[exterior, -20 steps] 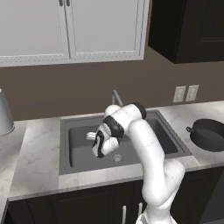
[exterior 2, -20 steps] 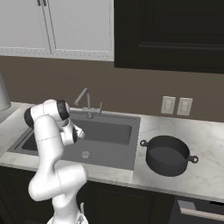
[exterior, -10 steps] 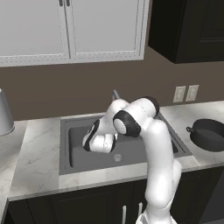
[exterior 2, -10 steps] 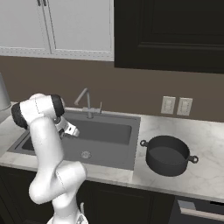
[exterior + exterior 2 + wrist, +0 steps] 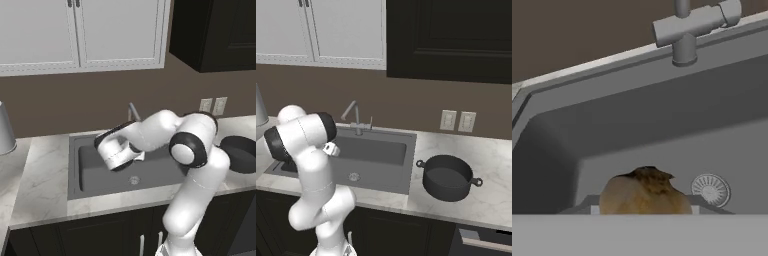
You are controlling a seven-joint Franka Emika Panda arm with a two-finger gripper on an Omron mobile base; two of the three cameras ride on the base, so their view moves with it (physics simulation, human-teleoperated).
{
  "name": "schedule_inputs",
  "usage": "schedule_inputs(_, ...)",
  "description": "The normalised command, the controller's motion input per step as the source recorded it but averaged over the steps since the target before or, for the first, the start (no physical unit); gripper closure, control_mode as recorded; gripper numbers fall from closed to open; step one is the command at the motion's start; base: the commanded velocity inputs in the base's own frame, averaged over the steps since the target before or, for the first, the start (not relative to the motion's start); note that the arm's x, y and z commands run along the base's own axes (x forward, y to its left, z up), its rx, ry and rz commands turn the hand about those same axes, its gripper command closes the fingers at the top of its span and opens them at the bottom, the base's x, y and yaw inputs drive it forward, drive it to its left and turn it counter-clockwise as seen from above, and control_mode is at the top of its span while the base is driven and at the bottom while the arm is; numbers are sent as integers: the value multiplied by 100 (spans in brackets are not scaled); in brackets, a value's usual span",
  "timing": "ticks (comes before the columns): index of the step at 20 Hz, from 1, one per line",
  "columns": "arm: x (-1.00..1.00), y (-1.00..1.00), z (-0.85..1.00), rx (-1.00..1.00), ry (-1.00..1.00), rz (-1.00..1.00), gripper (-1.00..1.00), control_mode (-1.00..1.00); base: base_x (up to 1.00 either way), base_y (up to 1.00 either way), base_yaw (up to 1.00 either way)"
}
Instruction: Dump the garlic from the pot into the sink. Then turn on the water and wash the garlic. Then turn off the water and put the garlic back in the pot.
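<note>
Gripper (image 5: 643,210) was closed, pinching the garlic (image 5: 644,192) between its tips, above the sink (image 5: 662,130) basin, near the drain (image 5: 711,190). Faucet (image 5: 687,30) stood at the back rim. Pot (image 5: 448,177) sat on the counter (image 5: 491,195) right of the sink.

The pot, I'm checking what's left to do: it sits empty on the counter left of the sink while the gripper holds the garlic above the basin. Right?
One slip: the pot sits on the counter to the right of the sink, not the left, as the right base view shows. The rest holds: it looks empty, and in the hand view the garlic sits at the gripper above the basin.
</note>
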Motion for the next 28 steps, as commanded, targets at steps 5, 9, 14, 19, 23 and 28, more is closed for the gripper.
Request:
schedule_inputs(5,-28,5,100,1,-4,0,100,-100,0,0,0)
schedule_inputs(9,-23,4,100,0,-3,0,100,-100,0,0,0)
schedule_inputs(14,-54,0,100,0,-2,0,100,-100,0,0,0)
schedule_inputs(19,-74,-10,100,0,-1,-1,100,-100,0,0,0)
schedule_inputs(23,-67,-31,97,0,0,-3,100,-100,0,0,0)
schedule_inputs(28,-73,-41,86,0,-2,-7,100,-100,0,0,0)
